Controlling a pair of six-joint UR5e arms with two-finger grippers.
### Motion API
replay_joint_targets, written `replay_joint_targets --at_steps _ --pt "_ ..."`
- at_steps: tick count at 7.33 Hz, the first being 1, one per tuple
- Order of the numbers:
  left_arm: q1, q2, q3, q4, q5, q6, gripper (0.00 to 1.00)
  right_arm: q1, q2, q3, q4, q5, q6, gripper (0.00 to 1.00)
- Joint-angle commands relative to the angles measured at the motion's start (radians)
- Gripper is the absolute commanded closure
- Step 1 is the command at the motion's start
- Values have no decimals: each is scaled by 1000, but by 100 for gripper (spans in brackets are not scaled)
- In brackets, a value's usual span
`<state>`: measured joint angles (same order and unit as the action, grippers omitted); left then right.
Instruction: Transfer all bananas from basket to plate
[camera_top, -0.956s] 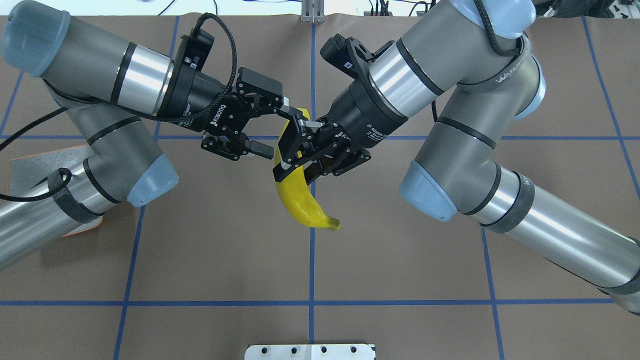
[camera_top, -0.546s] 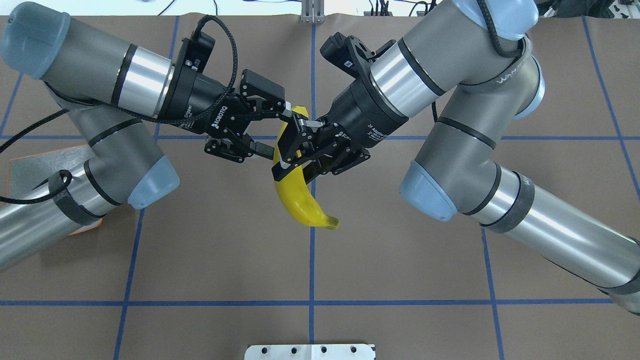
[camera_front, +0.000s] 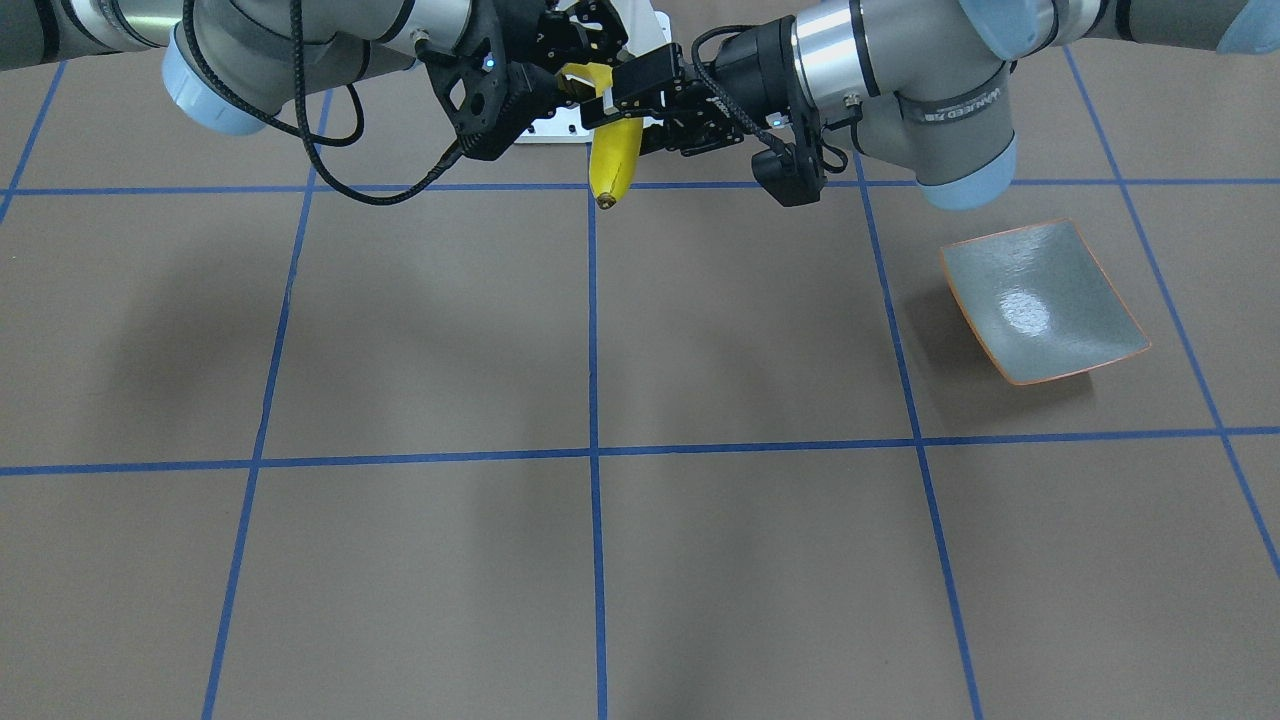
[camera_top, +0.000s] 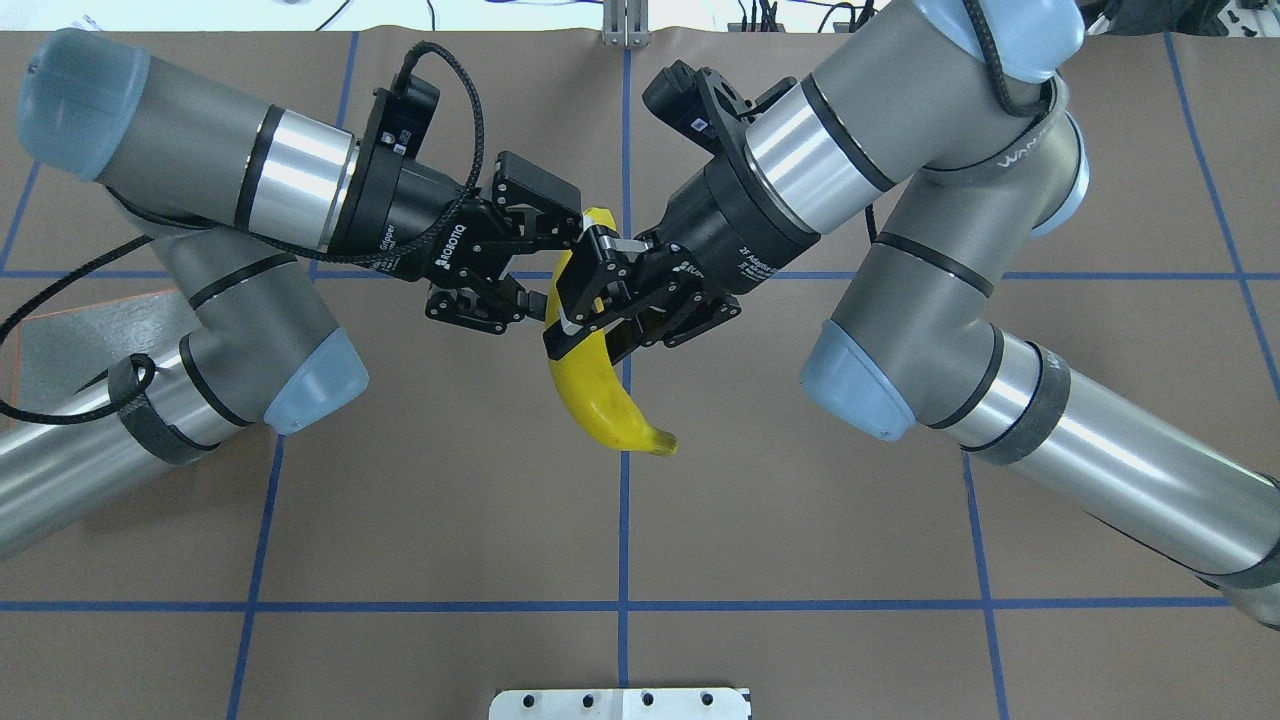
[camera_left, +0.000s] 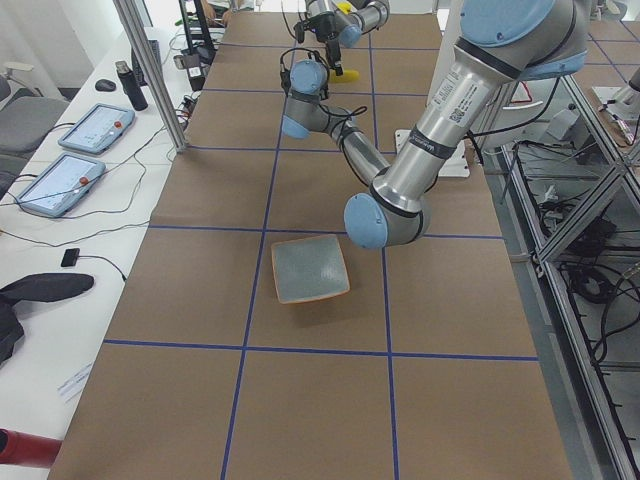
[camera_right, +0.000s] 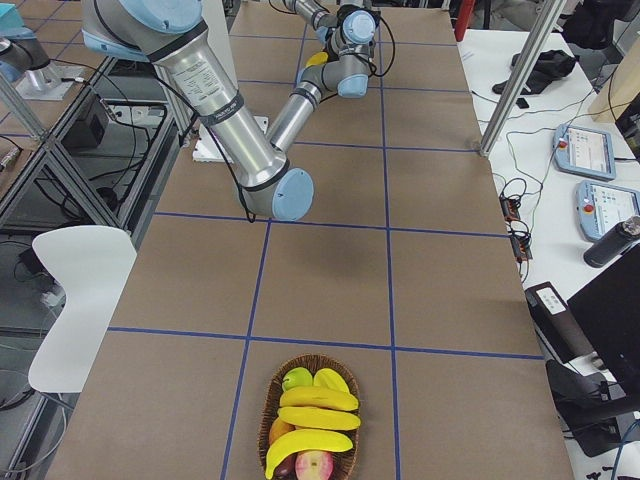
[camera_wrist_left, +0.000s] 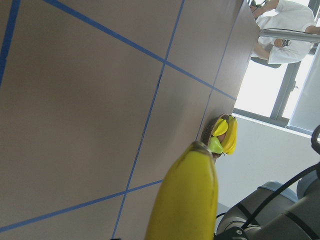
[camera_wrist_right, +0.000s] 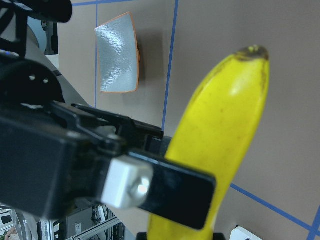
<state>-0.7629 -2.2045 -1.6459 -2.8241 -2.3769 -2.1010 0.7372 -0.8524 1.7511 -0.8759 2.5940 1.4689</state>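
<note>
Counter (camera_front: 760, 560): brown matte covering, marked into squares by blue tape lines (camera_front: 592, 450). Lighting is even and from above, casting soft shadows. A white desk (camera_left: 40, 245) runs along one long side. It carries two tablet-like pendants (camera_left: 97, 128), loose cables and a dark garment (camera_left: 40, 290). An aluminium post (camera_left: 148, 70) stands at the counter's edge. A white chair (camera_right: 80, 290) stands on the opposite side. A bright window (camera_wrist_left: 260, 95) shows beyond the counter's end.

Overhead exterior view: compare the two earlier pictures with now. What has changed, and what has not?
The left gripper moved toward the banana, rightward in this view, so its open jaws now straddle the banana's upper part. Nothing was let go: the right gripper stays shut on the banana, which hangs in the same place.
</note>
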Motion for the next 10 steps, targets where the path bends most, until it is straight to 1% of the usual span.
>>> replay_joint_targets --at_steps 1,2,4,5,6,7,8,10 --pt "2 0 0 -15 4 -1 24 2 -2 -1 15 0 4 100" --pt "2 0 0 -18 4 -1 30 2 -2 1 17 0 4 100" --pt "2 2 0 -31 4 -1 60 2 -2 1 17 0 4 100" --pt "2 3 0 -31 4 -1 85 2 -2 1 17 1 4 100" --pt "2 12 -9 -32 4 1 100 2 -2 1 31 0 4 100" --pt "2 26 -23 -32 4 1 100 2 -5 1 38 0 4 86" --pt "2 26 -25 -31 4 -1 100 2 -5 1 38 0 2 1" --pt "2 28 -32 -31 4 -16 100 2 -8 2 55 -15 2 0"
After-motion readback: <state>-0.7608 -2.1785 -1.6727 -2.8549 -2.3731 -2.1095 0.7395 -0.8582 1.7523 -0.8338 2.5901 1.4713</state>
